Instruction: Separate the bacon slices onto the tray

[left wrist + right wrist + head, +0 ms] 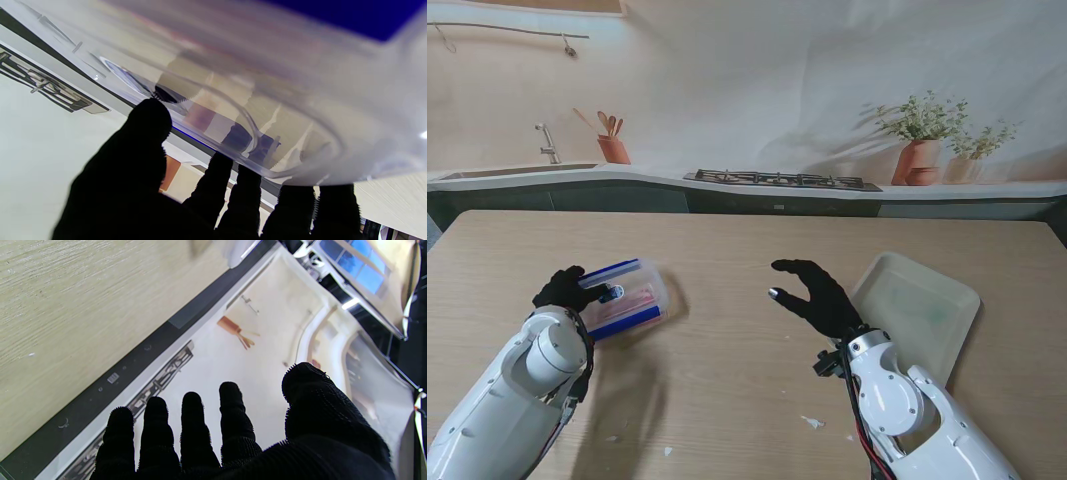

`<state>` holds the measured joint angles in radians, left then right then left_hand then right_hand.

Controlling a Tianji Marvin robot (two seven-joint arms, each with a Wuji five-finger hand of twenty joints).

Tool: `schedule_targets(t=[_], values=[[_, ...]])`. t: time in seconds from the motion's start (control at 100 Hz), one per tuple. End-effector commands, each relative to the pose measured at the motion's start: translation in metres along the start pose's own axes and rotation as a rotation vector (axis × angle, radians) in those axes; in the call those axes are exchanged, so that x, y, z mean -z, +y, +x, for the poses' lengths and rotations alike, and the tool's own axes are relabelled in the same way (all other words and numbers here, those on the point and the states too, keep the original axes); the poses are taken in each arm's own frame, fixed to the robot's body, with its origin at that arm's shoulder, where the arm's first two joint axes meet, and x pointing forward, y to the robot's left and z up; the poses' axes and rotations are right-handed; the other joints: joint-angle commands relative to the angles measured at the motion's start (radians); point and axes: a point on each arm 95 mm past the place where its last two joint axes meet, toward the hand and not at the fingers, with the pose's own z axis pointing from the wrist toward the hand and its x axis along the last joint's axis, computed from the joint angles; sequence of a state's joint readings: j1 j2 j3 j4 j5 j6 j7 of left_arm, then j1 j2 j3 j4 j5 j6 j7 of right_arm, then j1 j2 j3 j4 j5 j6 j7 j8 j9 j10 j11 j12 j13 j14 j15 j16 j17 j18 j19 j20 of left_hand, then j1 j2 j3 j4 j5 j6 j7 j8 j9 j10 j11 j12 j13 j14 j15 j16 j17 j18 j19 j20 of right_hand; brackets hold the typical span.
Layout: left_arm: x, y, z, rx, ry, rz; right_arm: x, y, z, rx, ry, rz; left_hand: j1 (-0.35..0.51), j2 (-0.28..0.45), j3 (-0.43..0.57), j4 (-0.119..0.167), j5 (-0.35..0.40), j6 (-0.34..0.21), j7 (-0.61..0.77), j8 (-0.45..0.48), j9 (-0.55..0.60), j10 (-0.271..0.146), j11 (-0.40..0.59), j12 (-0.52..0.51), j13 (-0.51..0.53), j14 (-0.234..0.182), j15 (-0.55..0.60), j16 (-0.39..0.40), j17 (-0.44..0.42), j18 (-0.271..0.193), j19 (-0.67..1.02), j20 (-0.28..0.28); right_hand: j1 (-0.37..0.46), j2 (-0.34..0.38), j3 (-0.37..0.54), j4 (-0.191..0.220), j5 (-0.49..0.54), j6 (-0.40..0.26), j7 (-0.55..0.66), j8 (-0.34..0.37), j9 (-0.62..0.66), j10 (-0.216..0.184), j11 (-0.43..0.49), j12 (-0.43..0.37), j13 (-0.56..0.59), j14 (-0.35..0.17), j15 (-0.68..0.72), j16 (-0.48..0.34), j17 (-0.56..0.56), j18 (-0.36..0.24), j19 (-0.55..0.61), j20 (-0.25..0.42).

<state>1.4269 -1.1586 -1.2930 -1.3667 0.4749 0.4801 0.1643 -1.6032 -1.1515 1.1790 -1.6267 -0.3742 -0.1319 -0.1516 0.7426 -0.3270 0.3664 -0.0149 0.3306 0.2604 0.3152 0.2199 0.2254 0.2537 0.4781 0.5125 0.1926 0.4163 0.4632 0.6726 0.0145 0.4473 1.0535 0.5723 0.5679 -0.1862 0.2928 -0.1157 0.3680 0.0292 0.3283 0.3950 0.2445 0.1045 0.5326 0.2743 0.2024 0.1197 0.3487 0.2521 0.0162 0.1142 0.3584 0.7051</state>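
While the left hand (567,289) gripped the clear blue-trimmed container (627,298) with its fingers (146,133) part open around it, the bacon slices (632,297) showed only as a pinkish mass inside it. Well apart, the right hand (819,296) hovered over the wooden surface (727,380), fingers spread and holding nothing. With the tray (917,305) bare, separation looked not yet begun; every slice remained to move.
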Motion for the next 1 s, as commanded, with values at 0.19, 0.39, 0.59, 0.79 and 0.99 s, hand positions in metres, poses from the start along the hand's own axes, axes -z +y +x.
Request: schedule_targets(t=[0.19, 0.39, 0.59, 0.79, 0.99], values=[[0.002, 0.021, 0.022, 0.02, 0.029, -0.059, 0.002, -0.002, 0.0, -0.007, 0.001, 0.003, 0.011, -0.057, 0.171, -0.008, 0.046, -0.026, 0.069, 0.044, 0.007, -0.062, 0.066, 0.034, 0.077, -0.037, 0.177, 0.033, 0.007, 0.013, 0.073, 0.025, 0.018, 0.031, -0.006, 0.063, 0.001, -0.027, -0.003, -0.009, 0.002, 0.0, 0.003, 0.006, -0.006, -0.002, 0.012, 0.004, 0.003, -0.011, 0.009, -0.005], [0.003, 0.033, 0.04, 0.018, 0.056, -0.1, 0.003, 0.0, -0.001, -0.008, -0.004, -0.005, 0.008, -0.059, 0.193, -0.01, 0.052, -0.021, 0.084, 0.052, 0.007, -0.067, 0.077, 0.042, 0.075, -0.046, 0.198, 0.043, 0.005, 0.006, 0.089, 0.036, 0.019, 0.031, -0.005, 0.063, 0.002, -0.027, -0.002, -0.008, 0.002, -0.001, 0.004, 0.006, -0.006, 0.0, 0.013, 0.005, 0.005, -0.011, 0.01, -0.004], [0.006, 0.044, 0.057, 0.039, 0.103, -0.134, -0.003, -0.001, 0.003, -0.015, -0.011, -0.004, 0.005, -0.063, 0.221, -0.014, 0.056, -0.019, 0.093, 0.058, 0.012, -0.07, 0.085, 0.051, 0.073, -0.05, 0.214, 0.051, 0.003, 0.002, 0.097, 0.049, 0.037, 0.022, 0.007, 0.064, 0.01, -0.013, 0.006, -0.004, 0.022, 0.026, 0.03, 0.017, 0.022, 0.034, 0.058, 0.027, 0.059, -0.001, 0.036, 0.006], [0.011, 0.054, 0.074, 0.041, 0.134, -0.178, -0.025, -0.001, 0.012, -0.011, -0.001, 0.031, -0.011, -0.061, 0.213, -0.018, 0.05, -0.014, 0.095, 0.06, 0.011, -0.072, 0.085, 0.054, 0.073, -0.052, 0.214, 0.052, 0.001, 0.001, 0.102, 0.058, 0.045, 0.017, 0.028, 0.064, 0.015, 0.017, 0.013, -0.002, 0.041, 0.043, 0.057, 0.029, 0.043, 0.052, 0.099, 0.047, 0.101, -0.007, 0.046, 0.003], [0.014, 0.064, 0.09, 0.078, 0.154, -0.204, -0.052, -0.011, 0.014, -0.011, -0.033, 0.101, -0.009, -0.059, 0.209, -0.017, 0.056, -0.009, 0.101, 0.063, 0.016, -0.073, 0.089, 0.056, 0.071, -0.048, 0.213, 0.051, -0.001, 0.003, 0.102, 0.065, 0.039, 0.01, 0.063, 0.061, 0.053, 0.124, 0.05, 0.022, 0.064, 0.065, 0.094, 0.044, 0.061, 0.057, 0.13, 0.062, 0.131, -0.007, 0.054, -0.004]])
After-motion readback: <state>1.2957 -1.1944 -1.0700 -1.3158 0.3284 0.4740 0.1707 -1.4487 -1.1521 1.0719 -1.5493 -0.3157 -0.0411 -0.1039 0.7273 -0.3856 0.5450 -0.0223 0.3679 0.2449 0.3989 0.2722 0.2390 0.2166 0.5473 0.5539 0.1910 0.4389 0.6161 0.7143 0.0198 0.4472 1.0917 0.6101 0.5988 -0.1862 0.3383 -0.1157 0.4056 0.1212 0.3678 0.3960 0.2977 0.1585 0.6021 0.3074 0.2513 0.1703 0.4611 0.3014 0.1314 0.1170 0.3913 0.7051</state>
